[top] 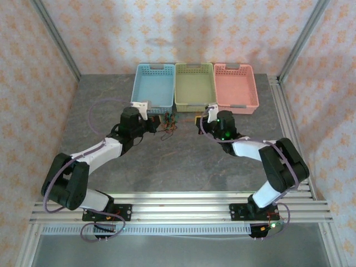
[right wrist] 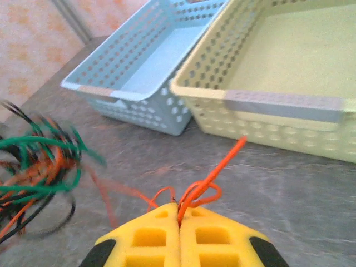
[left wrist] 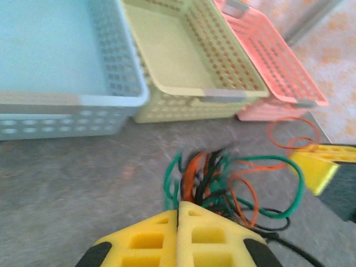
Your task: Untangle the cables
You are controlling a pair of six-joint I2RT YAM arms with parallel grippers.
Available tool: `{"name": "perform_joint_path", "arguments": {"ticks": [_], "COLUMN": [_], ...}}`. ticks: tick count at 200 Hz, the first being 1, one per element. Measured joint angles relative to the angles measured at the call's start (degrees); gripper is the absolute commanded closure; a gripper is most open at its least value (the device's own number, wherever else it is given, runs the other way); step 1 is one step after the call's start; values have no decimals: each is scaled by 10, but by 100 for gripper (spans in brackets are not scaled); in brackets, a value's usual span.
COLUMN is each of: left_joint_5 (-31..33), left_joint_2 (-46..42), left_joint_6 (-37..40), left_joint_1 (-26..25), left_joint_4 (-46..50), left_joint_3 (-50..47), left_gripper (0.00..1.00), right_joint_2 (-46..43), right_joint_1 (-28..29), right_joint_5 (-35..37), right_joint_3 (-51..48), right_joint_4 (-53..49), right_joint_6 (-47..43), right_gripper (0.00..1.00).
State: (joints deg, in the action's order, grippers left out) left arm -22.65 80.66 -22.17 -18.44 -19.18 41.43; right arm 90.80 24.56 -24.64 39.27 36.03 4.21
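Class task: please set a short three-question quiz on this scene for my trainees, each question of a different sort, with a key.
1. True or false: the right tool is shut on an orange cable.
2. Which basket sits in the middle of the row? A the blue basket, B the green basket, C the pink basket.
3. Short answer: what does the left tool grip?

Key: 1 true. 2 B. 3 the cable clump.
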Motion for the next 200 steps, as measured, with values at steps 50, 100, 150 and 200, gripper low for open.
{"name": "perform_joint_path", "arguments": {"ticks": [50,100,150,200], "left_joint_5": [87,66,24,10], "left_joint_2": [-39,-33,115,240], "left_joint_6": [-25,-33,37,70], "left_joint_1": [25,31,-69,-84], "left_joint_4": [0,-16,101,276], "left_joint_3": [-28,-31,153,308], "left_gripper": [100,75,26,27], "right_joint_2": [-30,-35,-32,-32], "right_joint_1": [-9,-16,-11,-11], "right_joint_5": [148,106,72,72], "right_joint_3": [-18,-34,-34,-34], "right_joint_4": [-2,36,50,50], "right_joint_6": [12,18,20,20], "right_gripper": [100,100,100,100]}}
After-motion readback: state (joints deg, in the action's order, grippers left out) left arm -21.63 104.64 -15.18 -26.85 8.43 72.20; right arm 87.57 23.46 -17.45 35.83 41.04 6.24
